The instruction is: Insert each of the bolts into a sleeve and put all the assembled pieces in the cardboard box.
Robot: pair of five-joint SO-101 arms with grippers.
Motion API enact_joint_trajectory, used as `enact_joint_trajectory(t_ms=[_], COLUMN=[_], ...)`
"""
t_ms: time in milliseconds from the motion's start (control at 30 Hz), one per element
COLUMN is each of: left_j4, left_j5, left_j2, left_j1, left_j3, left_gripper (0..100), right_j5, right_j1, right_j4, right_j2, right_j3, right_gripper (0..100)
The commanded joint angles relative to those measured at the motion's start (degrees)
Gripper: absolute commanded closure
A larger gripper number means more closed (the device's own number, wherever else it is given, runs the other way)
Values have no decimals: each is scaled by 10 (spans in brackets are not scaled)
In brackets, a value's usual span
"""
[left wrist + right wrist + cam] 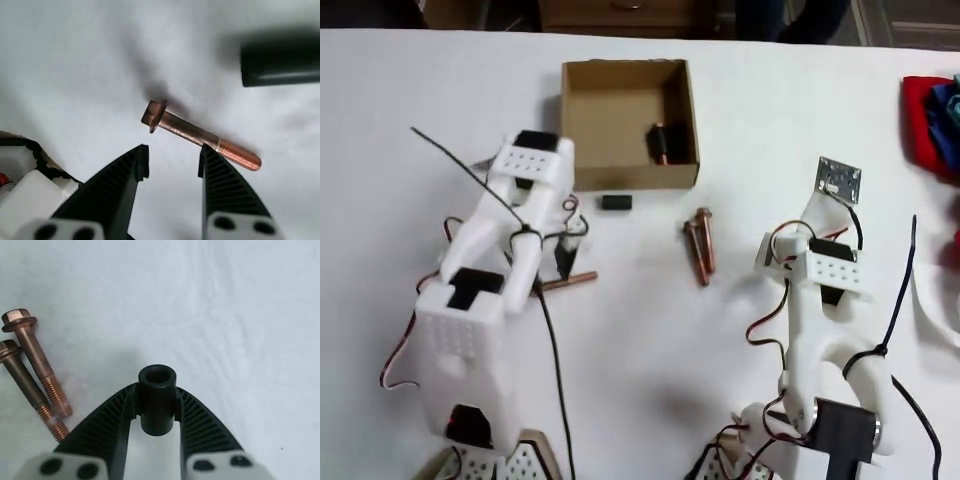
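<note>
Left gripper: the black ribbed fingers are standing spread apart, gripping nothing. They are hovering over a single bolt that is lying flat on the bench. The bolt is copper-coloured, with a flanged hex head, a smooth shank and a threaded end. One fingertip is sitting just beside the shank; I cannot tell whether it is touching.

A loose sleeve, a matte black short cylinder, is lying on its side near this bolt. In the high view it is resting just in front of the cardboard box.

Right gripper: its ribbed fingers are clamping a second sleeve by its round sides. This one is a black tube whose open bore is facing up toward the wrist camera.

A pair of bolts is lying side by side on the bench, near the right gripper, heads at the same end and shanks nearly touching. They have the same copper finish and flanged heads as the single bolt.

The cardboard box is a shallow, square, brown, open-topped tray. One assembled piece, a black sleeve with copper showing at its end, is lying inside against one wall.

The bench is showing a white, faintly wrinkled surface.
</note>
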Motion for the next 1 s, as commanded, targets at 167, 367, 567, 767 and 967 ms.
enact_joint_trajectory(t_ms=[167,367,567,767,967], left_j4=[2,1,4,5,11], left_j5=[4,4,1,1,-30], left_j2=[40,84,93,88,52], left_j1=[-2,4,3,3,1], left_j3=[-50,-51,-52,-89,-137], left_gripper=[816,816,816,816,816], right_j5=[-6,-6,-6,-6,-5], right_j1=[7,7,7,7,7], right_j4=[-4,-4,-4,-4,-4], right_j2=[-28,-28,-28,-28,-28], right_j3=[-12,-12,-12,-12,-12], right_gripper=[978,978,978,978,978])
